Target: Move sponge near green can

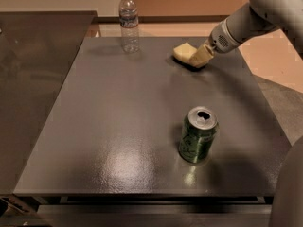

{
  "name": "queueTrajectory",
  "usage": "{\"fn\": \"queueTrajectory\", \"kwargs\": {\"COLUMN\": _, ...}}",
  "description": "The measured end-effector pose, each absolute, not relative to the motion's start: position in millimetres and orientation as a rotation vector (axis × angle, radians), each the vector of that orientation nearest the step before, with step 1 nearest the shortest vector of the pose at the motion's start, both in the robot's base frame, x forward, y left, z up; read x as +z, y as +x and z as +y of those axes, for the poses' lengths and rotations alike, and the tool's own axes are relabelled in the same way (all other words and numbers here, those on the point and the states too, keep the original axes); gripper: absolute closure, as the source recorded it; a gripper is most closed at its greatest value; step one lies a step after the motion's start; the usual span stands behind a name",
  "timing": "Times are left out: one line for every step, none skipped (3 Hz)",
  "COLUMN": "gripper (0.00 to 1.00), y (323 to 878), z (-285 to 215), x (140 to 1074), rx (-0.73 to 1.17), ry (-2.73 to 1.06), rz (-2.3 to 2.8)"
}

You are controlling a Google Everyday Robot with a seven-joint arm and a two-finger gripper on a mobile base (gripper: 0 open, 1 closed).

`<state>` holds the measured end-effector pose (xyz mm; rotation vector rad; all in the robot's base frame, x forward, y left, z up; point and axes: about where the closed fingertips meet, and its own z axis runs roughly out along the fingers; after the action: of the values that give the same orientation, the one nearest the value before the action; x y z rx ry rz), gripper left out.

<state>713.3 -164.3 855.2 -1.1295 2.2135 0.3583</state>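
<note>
The pale yellow sponge (183,51) lies on the far right part of the dark table (118,122). My gripper (200,57) reaches in from the upper right, and its tan fingers (202,55) sit right against the sponge's near right side, low over the table. The dark green can (197,134) stands upright toward the table's front right, silver top with its hole facing up, well apart from the sponge.
A clear plastic water bottle (129,21) stands at the table's far edge, left of the sponge. A second dark surface (33,79) adjoins the table on the left. My white arm (265,8) crosses the upper right corner.
</note>
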Motion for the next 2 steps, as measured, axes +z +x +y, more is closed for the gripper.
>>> {"fn": "queueTrajectory", "kwargs": {"gripper": 1.00, "y": 692.3, "z": -169.0, "x": 869.9, "rx": 0.352, "ry": -1.160, "rz": 2.180}}
{"fn": "queueTrajectory", "kwargs": {"gripper": 1.00, "y": 657.2, "z": -167.9, "x": 886.4, "rx": 0.359, "ry": -1.248, "rz": 2.126}}
